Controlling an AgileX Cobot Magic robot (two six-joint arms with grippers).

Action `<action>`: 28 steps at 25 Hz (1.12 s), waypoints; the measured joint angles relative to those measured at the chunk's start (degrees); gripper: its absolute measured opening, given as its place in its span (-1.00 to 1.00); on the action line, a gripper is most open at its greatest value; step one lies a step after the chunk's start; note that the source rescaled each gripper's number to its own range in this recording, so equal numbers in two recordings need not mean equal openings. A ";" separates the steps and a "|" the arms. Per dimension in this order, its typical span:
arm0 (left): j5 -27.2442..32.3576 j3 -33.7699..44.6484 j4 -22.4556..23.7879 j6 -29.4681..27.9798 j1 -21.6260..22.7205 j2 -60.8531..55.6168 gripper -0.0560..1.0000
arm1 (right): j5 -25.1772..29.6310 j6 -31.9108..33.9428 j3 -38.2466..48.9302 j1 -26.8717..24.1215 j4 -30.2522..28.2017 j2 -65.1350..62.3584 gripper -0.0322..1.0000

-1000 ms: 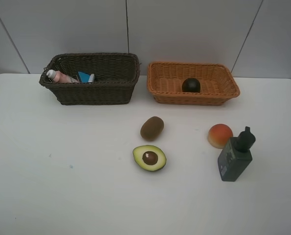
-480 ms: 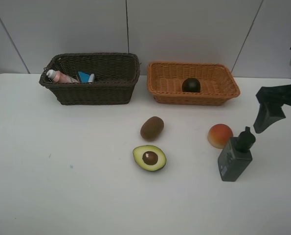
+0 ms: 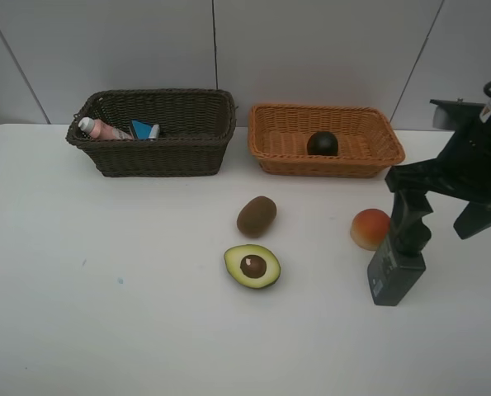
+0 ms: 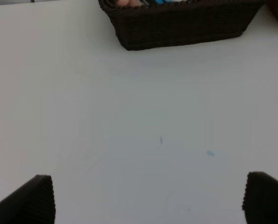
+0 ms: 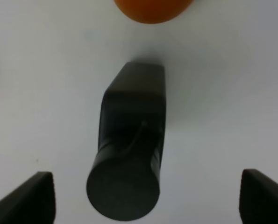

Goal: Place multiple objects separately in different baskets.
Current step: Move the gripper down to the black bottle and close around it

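The dark brown basket (image 3: 162, 157) holds the pink bottle (image 3: 101, 129) and a blue-and-white marker (image 3: 146, 130). The orange-tan basket (image 3: 344, 167) holds the mangosteen (image 3: 322, 144). The kiwi (image 3: 256, 215), avocado half (image 3: 252, 266), peach (image 3: 370, 228) and dark pump bottle (image 3: 398, 272) lie on the table. My right gripper (image 3: 445, 221) is open just above the pump bottle; the right wrist view shows the bottle (image 5: 129, 154) between the open fingers (image 5: 31, 196) and the peach (image 5: 153, 8) beyond. My left gripper (image 4: 147, 200) is open and empty. The black eraser is not visible.
The white table (image 3: 105, 289) ends at a grey panelled wall behind the baskets. The left wrist view shows bare tabletop in front of the dark basket (image 4: 185, 28). The left arm is outside the exterior view.
My right arm has come in from the right edge and moved left and down, so its open fingers now stand over the pump bottle. The objects have not moved.
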 joint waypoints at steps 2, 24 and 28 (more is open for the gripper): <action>0.00 0.00 0.00 0.00 0.00 0.00 0.99 | -0.82 0.06 0.00 0.00 0.00 0.73 1.00; 0.00 0.00 0.00 0.00 0.00 0.00 0.99 | -15.44 0.23 6.24 0.00 0.00 11.43 1.00; 0.00 0.00 0.00 0.00 0.00 0.00 0.99 | -15.88 0.23 6.35 0.00 0.00 11.43 0.98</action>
